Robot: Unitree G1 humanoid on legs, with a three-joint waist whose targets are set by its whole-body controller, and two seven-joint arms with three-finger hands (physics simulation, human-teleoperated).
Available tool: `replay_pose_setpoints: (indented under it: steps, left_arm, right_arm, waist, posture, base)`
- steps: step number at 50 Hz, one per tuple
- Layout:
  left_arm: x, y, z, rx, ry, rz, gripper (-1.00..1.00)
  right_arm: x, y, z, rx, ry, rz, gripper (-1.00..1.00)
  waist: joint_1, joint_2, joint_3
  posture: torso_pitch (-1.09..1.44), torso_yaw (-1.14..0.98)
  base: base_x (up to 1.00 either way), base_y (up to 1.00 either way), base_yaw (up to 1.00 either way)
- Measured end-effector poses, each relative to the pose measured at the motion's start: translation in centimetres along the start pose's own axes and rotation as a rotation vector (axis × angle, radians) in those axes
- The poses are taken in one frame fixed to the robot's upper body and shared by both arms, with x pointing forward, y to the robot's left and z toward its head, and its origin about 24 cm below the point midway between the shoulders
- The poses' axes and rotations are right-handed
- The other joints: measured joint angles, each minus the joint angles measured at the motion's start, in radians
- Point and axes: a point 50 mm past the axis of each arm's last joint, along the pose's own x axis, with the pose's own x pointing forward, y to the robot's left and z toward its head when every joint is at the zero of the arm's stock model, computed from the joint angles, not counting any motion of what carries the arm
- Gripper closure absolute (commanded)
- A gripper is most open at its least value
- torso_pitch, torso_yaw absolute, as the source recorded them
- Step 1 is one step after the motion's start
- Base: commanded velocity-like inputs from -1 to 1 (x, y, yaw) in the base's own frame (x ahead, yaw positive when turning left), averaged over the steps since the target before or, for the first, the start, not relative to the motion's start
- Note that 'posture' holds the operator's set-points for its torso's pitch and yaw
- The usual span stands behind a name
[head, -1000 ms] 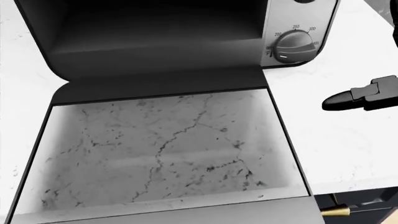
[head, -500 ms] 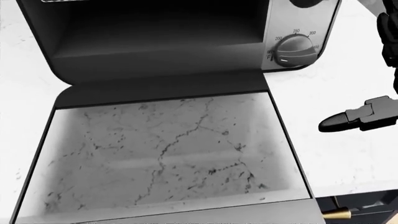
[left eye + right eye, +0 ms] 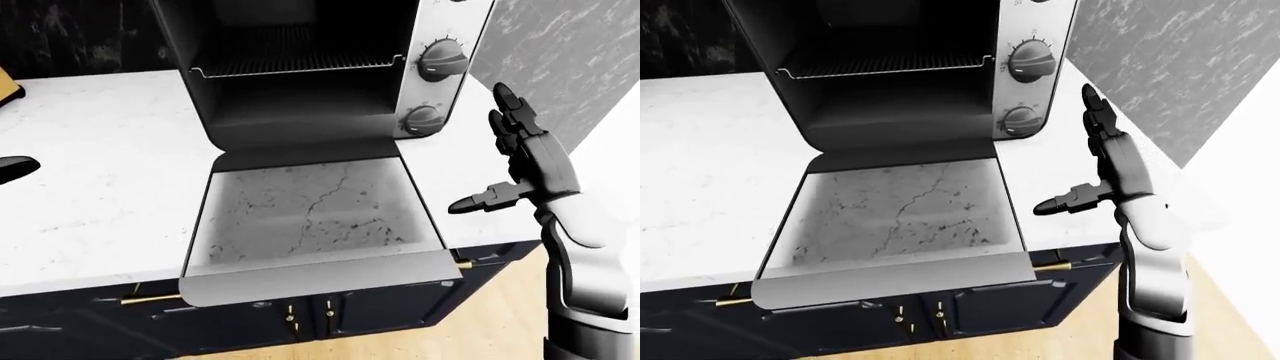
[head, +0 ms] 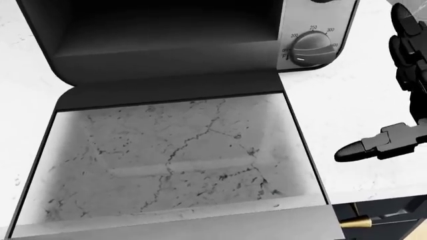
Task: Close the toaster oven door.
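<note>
The toaster oven door (image 3: pixel 312 217) is lying fully open, hinged down flat and reaching out past the edge of the white marble worktop (image 3: pixel 95 180), its glass pane showing the marble through it. Above it the toaster oven (image 3: pixel 320 67) is standing with its dark cavity exposed and a wire rack (image 3: pixel 295 66) sitting inside; two control knobs (image 3: pixel 440 58) are showing on the silver panel at the right of the left-eye view.

The right robot hand (image 3: pixel 522 161) is hanging just to the right of the door, apart from it, with its fingers (image 3: pixel 510 112) spread upward and the thumb pointing toward the door's side edge; it is gripping nothing. At the far left edge of the left-eye view a dark shape is poking in over the worktop, likely the left robot hand (image 3: pixel 15 169), but too little is showing to tell how its fingers are standing.

Judging from this, the closing is not yet begun: the door is all the way down and nothing is touching it. What is left is getting a hand under or against the door's outer lip (image 3: pixel 320 279) and swinging it up until it shuts. Below, dark cabinet doors with brass handles (image 3: pixel 150 299) are showing.
</note>
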Motion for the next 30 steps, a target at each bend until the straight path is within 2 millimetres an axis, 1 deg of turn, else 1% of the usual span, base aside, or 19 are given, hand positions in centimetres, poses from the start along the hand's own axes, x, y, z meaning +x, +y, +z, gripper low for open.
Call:
replay_pose_setpoints:
  steps: [30]
  left_arm:
    - [0.0,0.0,0.0,0.000,0.002,-0.001,-1.00]
  right_arm:
    - [-0.3,1.1,-1.6,-0.002,0.025,0.029,-1.00]
  waist:
    - [-0.001,0.002,-0.004]
  posture:
    - [0.00,0.00]
  base:
    - [0.00,0.00,0.00]
